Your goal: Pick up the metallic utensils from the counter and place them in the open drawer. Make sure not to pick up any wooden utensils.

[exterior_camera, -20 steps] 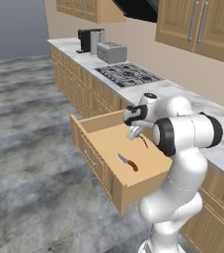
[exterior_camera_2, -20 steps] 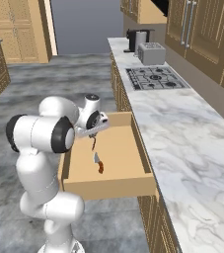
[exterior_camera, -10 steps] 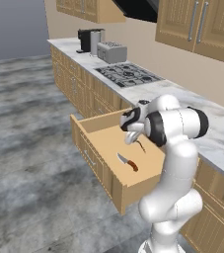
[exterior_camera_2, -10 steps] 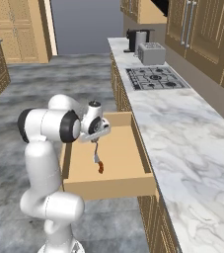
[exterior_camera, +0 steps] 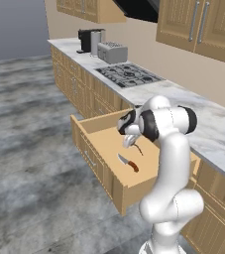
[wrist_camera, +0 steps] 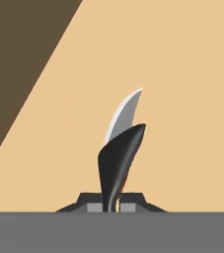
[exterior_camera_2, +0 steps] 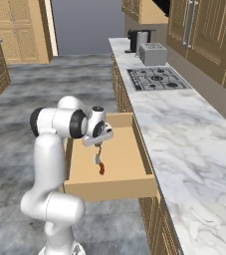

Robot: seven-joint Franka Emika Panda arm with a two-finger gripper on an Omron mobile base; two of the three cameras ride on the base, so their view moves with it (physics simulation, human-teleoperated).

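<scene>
The wide, shallow light-wood drawer stood pulled out from the cabinet run, and on its floor lay the short knife with the silver blade and reddish-brown handle, already delivered. Just above and beside that knife, the white arm's dark two-finger claw hung over the drawer's middle, its jaws clamped together on the small, dark brown wooden spoon, which dangled below the fingertips. From the hand's own camera, the curved dark utensil rose from between the closed tips, with the knife's pale blade showing behind it against the tan drawer floor. From the other side, the claw was again above the drawer's centre, the knife directly beneath. To the right ran the white-and-grey marble table, with no wooden spoons visible on the stretch shown. The step in hand appeared to be the release, and doing it well would likely mean lowering the utensil nearer the drawer floor, shifting slightly aside so it would not land on the blade, keeping clear of the side walls, then parting the jaws gently and rising straight up.
</scene>
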